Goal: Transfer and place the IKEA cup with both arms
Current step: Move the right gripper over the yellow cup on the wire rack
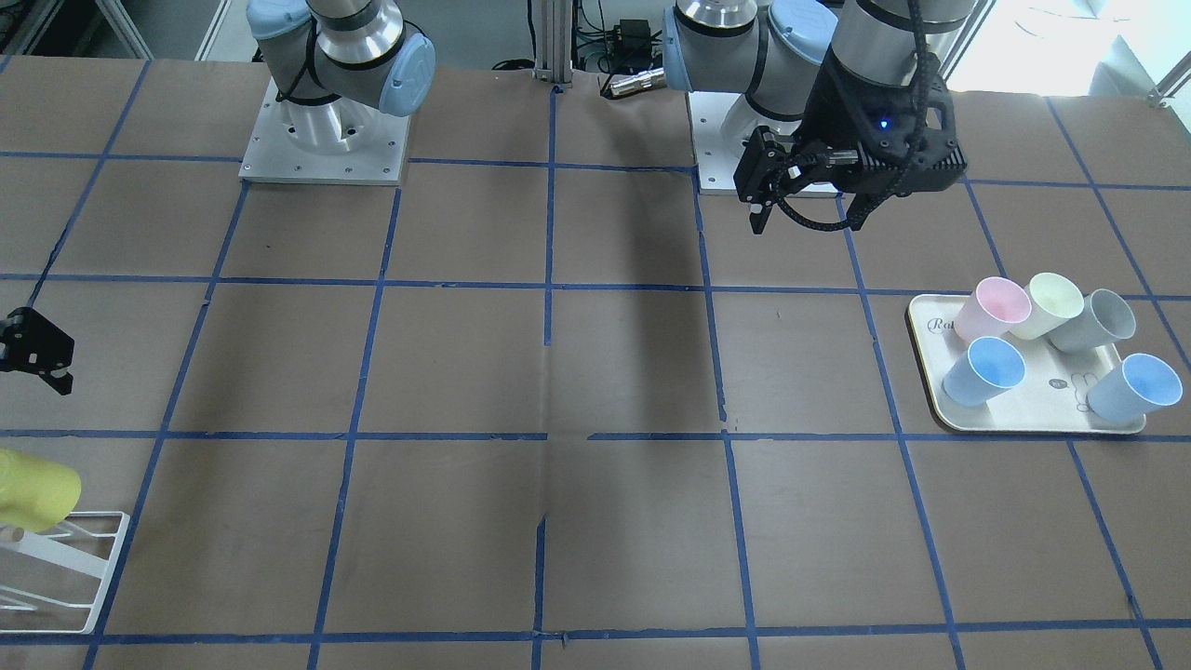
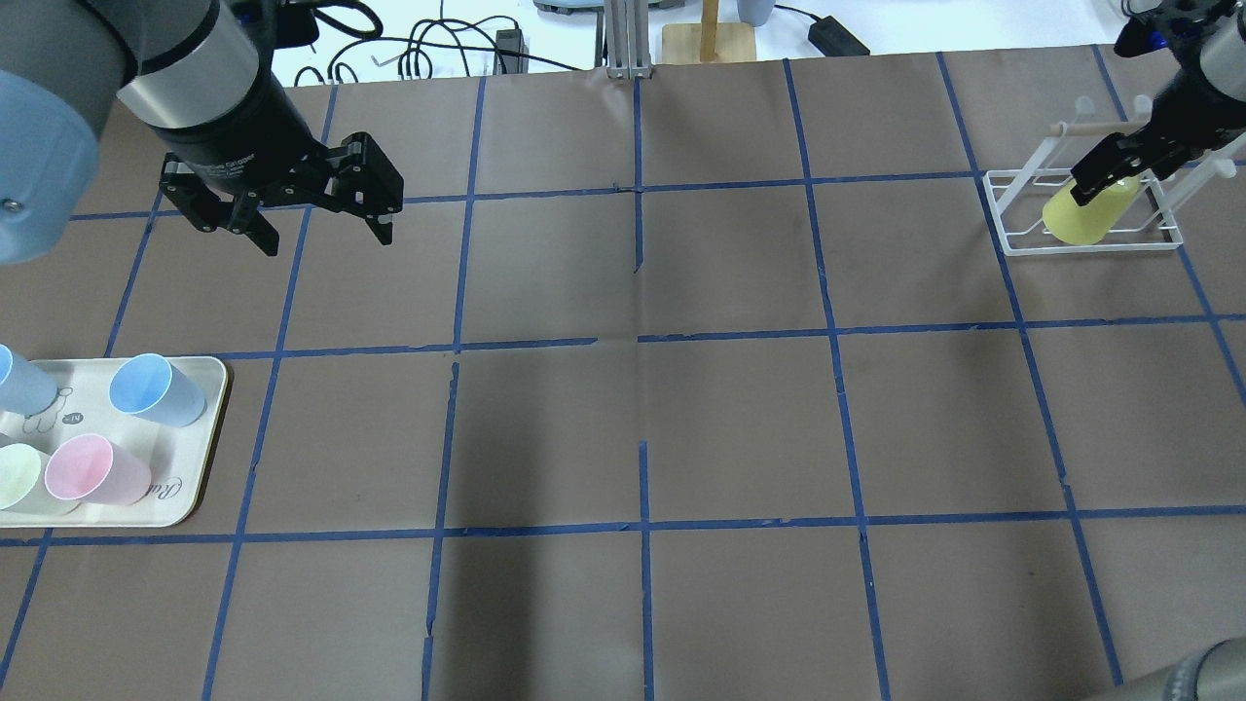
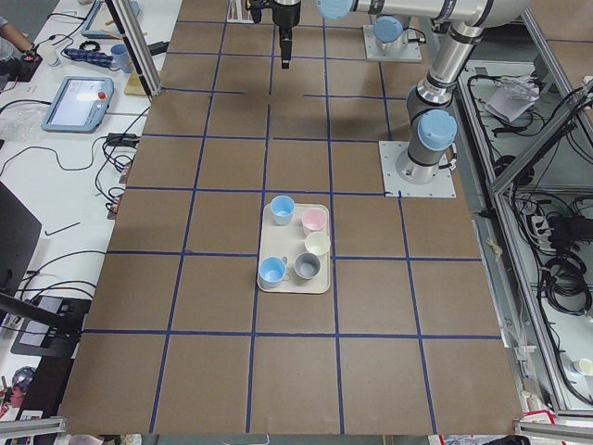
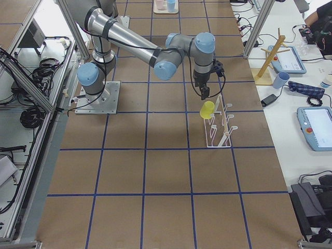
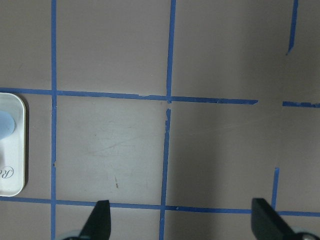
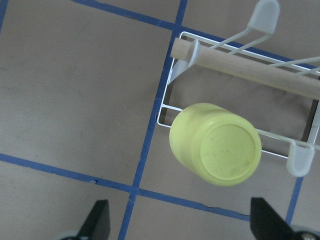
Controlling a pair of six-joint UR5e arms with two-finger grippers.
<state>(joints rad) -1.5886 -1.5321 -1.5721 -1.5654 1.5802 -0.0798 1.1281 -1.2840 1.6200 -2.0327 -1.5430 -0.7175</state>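
My right gripper [image 6: 181, 222] hung over the white wire rack [image 4: 220, 132] at the far right end of the table. Its jaws were spread wide and held nothing. The IKEA cup [image 6: 216, 144] sat tilted on that rack, propped on one of the pegs, with its closed bottom turned up toward my right wrist camera. In that view the cup lay just ahead of my fingertips [image 6: 97, 222]. Sideways it fell within the gap between them, nearer the right-hand tip, and both tips showed clear of its wall. The rack's wooden bar [image 6: 240, 67] ran across just beyond the cup. From the overhead camera my right fingers overlapped the cup's upper end, so from that angle alone I could not tell how close they were. From the side camera the gripper stood directly above the cup and pointed down at it.

My left gripper [image 2: 328, 241] hovered over bare brown table on the other side, well apart from the cup. Its jaws were also released and wide, with nothing between them. A cream tray [image 2: 209, 428] of pastel cups [image 2: 156, 389] lay nearer my left edge, and my left wrist camera caught only its corner.
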